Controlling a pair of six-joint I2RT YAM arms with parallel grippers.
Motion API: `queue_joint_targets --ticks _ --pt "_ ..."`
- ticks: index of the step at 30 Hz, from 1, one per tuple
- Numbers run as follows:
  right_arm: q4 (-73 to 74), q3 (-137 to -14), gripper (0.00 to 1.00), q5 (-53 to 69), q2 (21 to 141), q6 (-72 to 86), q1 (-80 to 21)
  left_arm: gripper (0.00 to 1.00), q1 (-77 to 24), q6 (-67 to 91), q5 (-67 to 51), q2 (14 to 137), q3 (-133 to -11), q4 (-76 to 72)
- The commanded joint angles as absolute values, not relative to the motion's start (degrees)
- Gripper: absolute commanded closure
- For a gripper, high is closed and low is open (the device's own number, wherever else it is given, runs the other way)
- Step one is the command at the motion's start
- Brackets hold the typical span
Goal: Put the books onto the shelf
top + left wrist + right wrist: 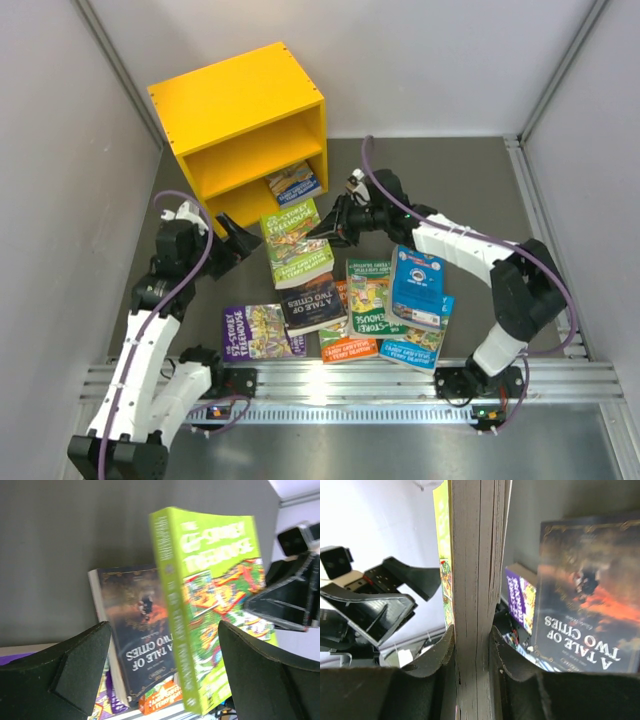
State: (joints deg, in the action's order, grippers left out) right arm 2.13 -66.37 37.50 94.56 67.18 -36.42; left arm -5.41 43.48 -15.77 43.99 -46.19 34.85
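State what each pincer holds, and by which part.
Right pincer: lime-green paperback book, clamped at its page edge. Left pincer: open, holding nothing.

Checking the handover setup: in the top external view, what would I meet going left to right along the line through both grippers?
left gripper → green Treehouse book → right gripper

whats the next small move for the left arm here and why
Probably ease the left end effector forward until its open fingers straddle the spine side of the green book. The right end effector clamps that book by its page edge, and the left one faces the spine but stands apart from it. A second grip would likely steady the book for the yellow shelf.
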Motion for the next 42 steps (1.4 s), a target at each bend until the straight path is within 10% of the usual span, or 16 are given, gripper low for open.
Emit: queue_joint_targets --ticks 1,14,16,19,22,23,24,27,36,42 --pt "-3.43 -69.17 1.0 39.55 93.16 69.52 -39.28 0.07 -8.69 46.31 -14.15 42.45 -45.88 28.39" --pt "-38.66 -62.49 1.0 41.04 95.53 92.71 -44.65 0.09 -23.46 50.18 -1.24 44.83 -44.38 28.21" --pt "-41.47 -61.79 1.0 42.01 95.97 93.69 -44.82 0.32 -23.55 50.62 -0.53 44.56 -45.0 28.74" --pt "-41.66 -61.17 1.0 43.24 96.15 93.61 -45.17 1.0 -23.55 51.24 2.54 44.65 -46.75 29.18" --pt "-39.56 -59.86 0.91 43.59 95.54 92.73 -45.18 1.0 -23.55 51.24 3.34 45.79 -48.86 30.14" --pt "-39.12 -59.51 0.79 43.68 95.36 92.64 -45.18 1.0 -23.55 51.41 3.77 45.97 -49.74 30.84" --pt "-38.85 -58.89 0.43 43.68 95.1 92.72 -45.18 1.0 -23.64 51.94 4.21 46.23 -50.01 31.02" --pt "-39.28 -57.23 0.11 43.33 94.66 95.09 -45.35 1.0 -23.64 53.43 7.2 46.14 -50.8 31.9" --pt "-50.62 -55.98 0.03 39.47 95.18 108.45 -50.71 1.0 -23.73 55.46 14.4 47.02 -53.43 34.27" --pt "-52.21 -55.99 0.19 36.31 94.31 112.06 -51.24 1.0 -23.82 54.58 16.7 47.11 -54.4 36.3"
